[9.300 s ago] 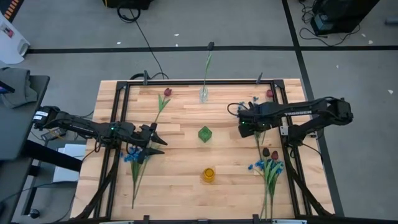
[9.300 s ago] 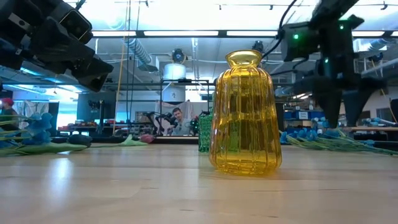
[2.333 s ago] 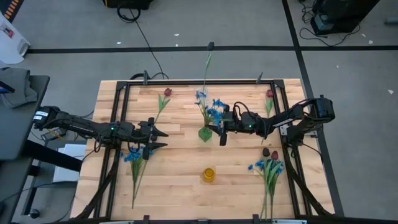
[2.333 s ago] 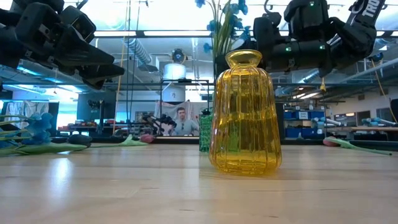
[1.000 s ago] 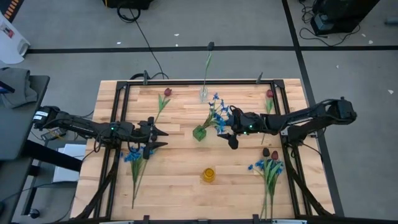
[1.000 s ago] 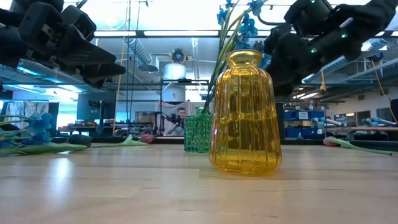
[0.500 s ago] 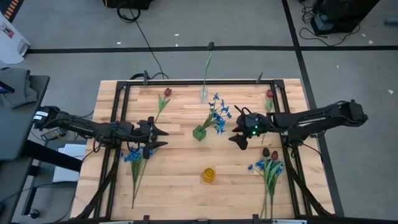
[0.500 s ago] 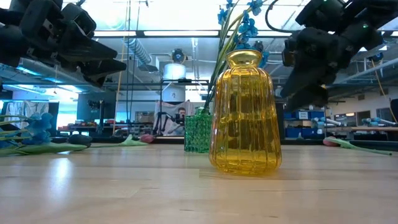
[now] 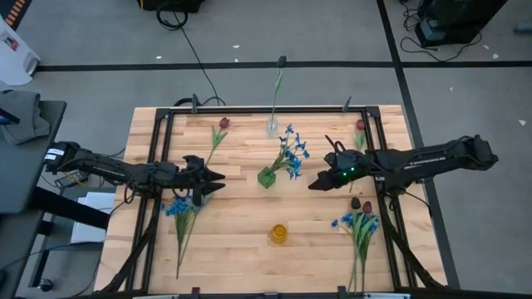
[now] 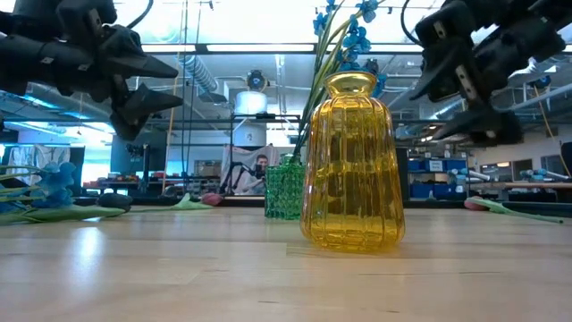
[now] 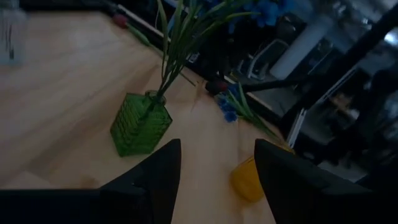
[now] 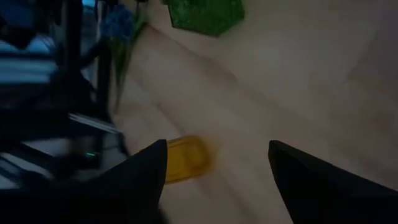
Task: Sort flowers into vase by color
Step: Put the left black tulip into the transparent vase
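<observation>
A green vase (image 9: 266,177) stands mid-table with a spray of blue flowers (image 9: 289,154) sticking into its mouth by the stems. A yellow vase (image 9: 278,233) stands nearer the front edge. A clear vase (image 9: 272,126) at the back holds one thin stem (image 9: 278,85). My right gripper (image 9: 316,181) hovers open to the right of the green vase, holding nothing. My left gripper (image 9: 218,181) hovers open to the vase's left, also holding nothing. Blue flowers (image 9: 179,208) and a red tulip (image 9: 221,126) lie flat on the left. More blue and red flowers (image 9: 359,223) lie on the right.
A black metal frame (image 9: 162,133) runs round the tabletop. A red bud (image 9: 360,124) lies by the far right corner. Bare wood lies between the green and yellow vases. In the low view the yellow vase (image 10: 350,161) stands in front of the green one (image 10: 284,188).
My right gripper has drawn back a little from the green vase toward the table's right edge, risen slightly and rolled about its own axis, staying open. My left gripper has rolled in place. The blue flowers stay in the green vase.
</observation>
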`<state>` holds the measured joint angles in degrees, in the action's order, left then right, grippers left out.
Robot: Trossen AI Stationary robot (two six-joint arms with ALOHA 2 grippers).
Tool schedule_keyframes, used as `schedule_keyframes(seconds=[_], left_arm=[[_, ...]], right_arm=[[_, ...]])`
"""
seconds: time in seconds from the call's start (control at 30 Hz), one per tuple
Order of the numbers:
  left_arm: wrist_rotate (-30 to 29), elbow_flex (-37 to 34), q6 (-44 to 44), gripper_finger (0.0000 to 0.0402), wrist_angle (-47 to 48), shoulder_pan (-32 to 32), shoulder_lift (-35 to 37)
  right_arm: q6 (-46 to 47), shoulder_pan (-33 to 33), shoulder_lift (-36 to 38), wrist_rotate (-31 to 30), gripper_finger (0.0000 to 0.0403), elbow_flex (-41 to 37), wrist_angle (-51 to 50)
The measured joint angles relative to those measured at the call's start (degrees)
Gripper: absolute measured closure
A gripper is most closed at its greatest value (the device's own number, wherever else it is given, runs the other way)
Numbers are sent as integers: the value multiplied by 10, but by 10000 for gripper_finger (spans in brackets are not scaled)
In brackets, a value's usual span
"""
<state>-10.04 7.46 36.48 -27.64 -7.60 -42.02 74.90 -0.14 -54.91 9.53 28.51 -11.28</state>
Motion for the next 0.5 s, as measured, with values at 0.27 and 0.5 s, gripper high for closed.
schedule_keyframes(seconds=[0.27,0.5], left_arm=[[0,0,218,193,0,0,0],[-1,0,343,193,0,0,0]], right_arm=[[181,58,23,6,114,0,12],[281,127,35,7,116,0,54]])
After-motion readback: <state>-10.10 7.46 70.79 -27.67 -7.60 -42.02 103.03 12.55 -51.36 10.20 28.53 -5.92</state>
